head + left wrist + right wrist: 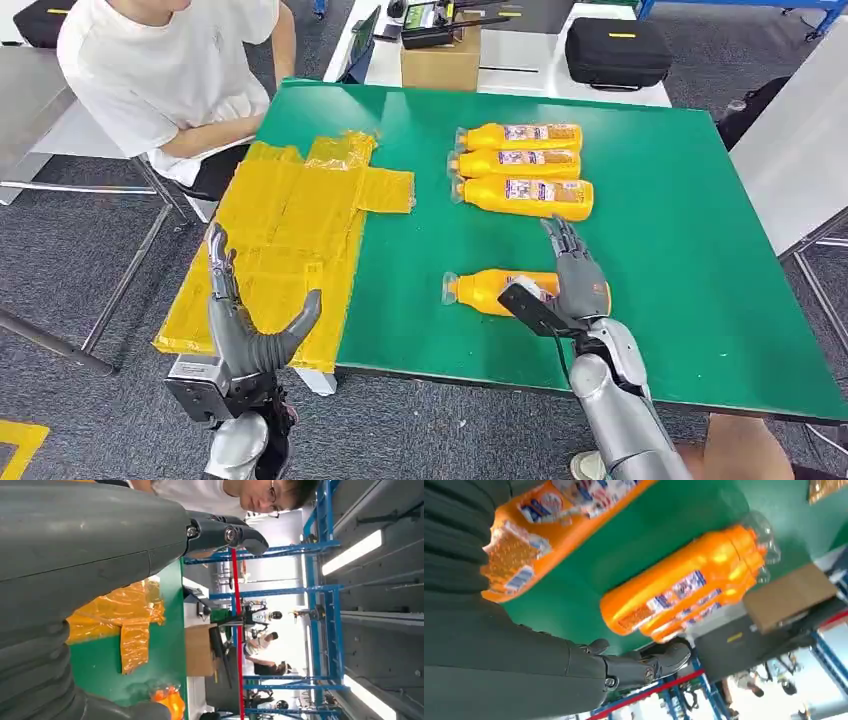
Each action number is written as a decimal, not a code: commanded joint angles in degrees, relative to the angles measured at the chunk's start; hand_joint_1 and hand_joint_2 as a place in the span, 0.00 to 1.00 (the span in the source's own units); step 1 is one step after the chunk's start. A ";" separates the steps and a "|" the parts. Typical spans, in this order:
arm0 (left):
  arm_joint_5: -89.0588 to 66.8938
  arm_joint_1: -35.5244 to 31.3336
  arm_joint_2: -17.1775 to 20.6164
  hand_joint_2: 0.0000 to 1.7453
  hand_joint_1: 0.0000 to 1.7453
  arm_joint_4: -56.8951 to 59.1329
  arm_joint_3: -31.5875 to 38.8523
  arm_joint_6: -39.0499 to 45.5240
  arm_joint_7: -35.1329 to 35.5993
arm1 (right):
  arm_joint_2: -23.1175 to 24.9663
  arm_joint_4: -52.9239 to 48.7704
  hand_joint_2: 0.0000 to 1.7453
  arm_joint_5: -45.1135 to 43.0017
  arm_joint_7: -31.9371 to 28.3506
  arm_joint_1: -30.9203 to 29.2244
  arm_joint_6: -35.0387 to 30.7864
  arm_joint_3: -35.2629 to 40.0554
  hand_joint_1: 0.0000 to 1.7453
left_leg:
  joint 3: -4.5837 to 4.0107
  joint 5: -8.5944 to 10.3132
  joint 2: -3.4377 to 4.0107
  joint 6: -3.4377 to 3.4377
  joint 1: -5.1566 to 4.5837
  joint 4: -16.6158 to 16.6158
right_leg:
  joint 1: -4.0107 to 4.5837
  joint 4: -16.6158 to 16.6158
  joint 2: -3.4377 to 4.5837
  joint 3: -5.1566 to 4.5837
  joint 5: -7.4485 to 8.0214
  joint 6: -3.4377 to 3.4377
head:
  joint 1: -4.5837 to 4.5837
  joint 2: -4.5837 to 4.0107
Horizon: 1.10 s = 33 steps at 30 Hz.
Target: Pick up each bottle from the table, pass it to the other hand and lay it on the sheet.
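Four orange bottles lie on the green table [700,260]. Three of them lie side by side at the back: [520,135], [520,163], [528,197]. The fourth bottle [485,290] lies alone near the front edge, its clear cap pointing left. My right hand [575,280] is over this bottle's base end with its fingers stretched out straight and not wrapped around it. In the right wrist view this bottle [559,510] sits under the hand and the back bottles [689,585] lie beyond. The yellow sheet [290,220] covers the table's left part. My left hand [240,315] is open, fingers spread, above the sheet's near corner.
A person in a white shirt [165,70] sits at the table's far left corner, beside the sheet. Behind the table stand a cardboard box [440,62] and a black case [618,52]. A white table [800,150] borders the right side.
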 commanded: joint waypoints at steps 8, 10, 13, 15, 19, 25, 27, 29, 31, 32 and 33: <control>-0.52 0.38 0.47 1.00 0.00 0.41 2.76 1.13 0.15 | -9.94 -14.37 1.00 3.97 7.68 9.28 8.31 13.19 0.00 | 0.26 -0.13 -0.05 -0.08 0.04 -0.04 | 0.06 -0.07 -0.12 0.30 -0.14 -0.12 | 0.02 0.02; -0.89 0.84 0.52 1.00 0.00 0.13 2.96 1.18 0.15 | -11.56 -15.05 1.00 5.22 8.99 10.21 8.82 13.42 0.00 | 0.14 -0.08 -0.06 -0.05 0.01 -0.02 | 0.03 -0.04 -0.11 0.17 -0.10 -0.08 | 0.02 0.02; -1.37 1.08 0.47 1.00 0.00 -0.10 3.22 1.29 0.21 | -13.25 -15.83 1.00 7.89 10.71 11.01 8.33 13.30 0.00 | 0.17 -0.10 -0.03 -0.05 0.01 -0.02 | 0.03 -0.04 -0.08 0.20 -0.11 -0.09 | 0.02 0.02; -1.83 1.24 0.47 1.00 0.00 -0.21 3.31 1.34 0.53 | -13.48 -16.30 1.00 9.96 11.90 11.57 7.78 12.37 0.00 | 0.32 -0.20 0.04 -0.09 0.04 0.01 | 0.07 -0.03 -0.05 0.34 -0.18 -0.15 | 0.02 0.02; -2.17 1.45 0.43 1.00 0.00 -0.24 3.24 1.25 0.79 | -13.20 -16.20 1.00 12.30 13.22 11.26 6.79 11.19 0.00 | 0.13 -0.11 0.06 -0.05 0.01 -0.01 | 0.02 -0.05 0.03 0.15 -0.08 -0.09 | 0.02 0.02; -2.24 1.22 0.51 1.00 0.00 0.34 2.34 0.57 1.13 | -12.30 -10.79 1.00 9.53 11.98 6.54 7.55 8.24 0.00 | 0.15 -0.11 0.13 -0.06 0.00 0.00 | 0.02 -0.01 0.06 0.13 -0.07 -0.11 | 0.02 0.02; -2.07 0.79 0.47 1.00 0.00 0.57 2.24 0.41 1.35 | -11.05 -7.79 1.00 8.38 11.78 4.49 7.77 7.28 0.00 | 0.06 -0.05 0.13 -0.02 -0.03 -0.02 | -0.02 -0.03 0.10 0.03 -0.01 -0.05 | 0.02 0.02; -2.05 0.53 0.43 1.00 0.00 0.97 2.17 0.53 1.37 | -9.80 -4.62 1.00 6.13 11.07 3.09 8.66 6.30 0.00 | 0.25 -0.16 0.37 -0.07 0.01 0.00 | 0.04 -0.03 0.30 0.18 -0.04 -0.13 | 0.02 0.02; -1.88 0.39 0.45 1.00 0.00 1.22 2.02 0.38 1.47 | -9.26 -2.57 1.00 5.75 10.75 2.20 8.71 6.37 0.00 | 0.23 -0.11 0.30 -0.06 0.02 -0.03 | 0.04 -0.07 0.20 0.19 -0.02 -0.10 | 0.00 0.02; -1.86 0.23 0.41 1.00 0.00 1.40 1.86 0.36 1.47 | -8.74 -0.70 1.00 5.58 10.69 1.54 8.79 6.46 0.00 | 0.15 -0.06 0.21 -0.04 0.01 -0.05 | 0.02 -0.06 0.12 0.12 -0.01 -0.08 | 0.02 0.02; -1.86 0.15 0.43 1.00 0.00 1.47 1.81 0.38 1.47 | -8.30 0.42 1.00 5.08 10.75 1.11 8.94 6.21 0.00 | 0.12 -0.05 0.14 -0.04 0.02 -0.04 | 0.03 -0.07 0.07 0.12 -0.01 -0.07 | 0.02 0.02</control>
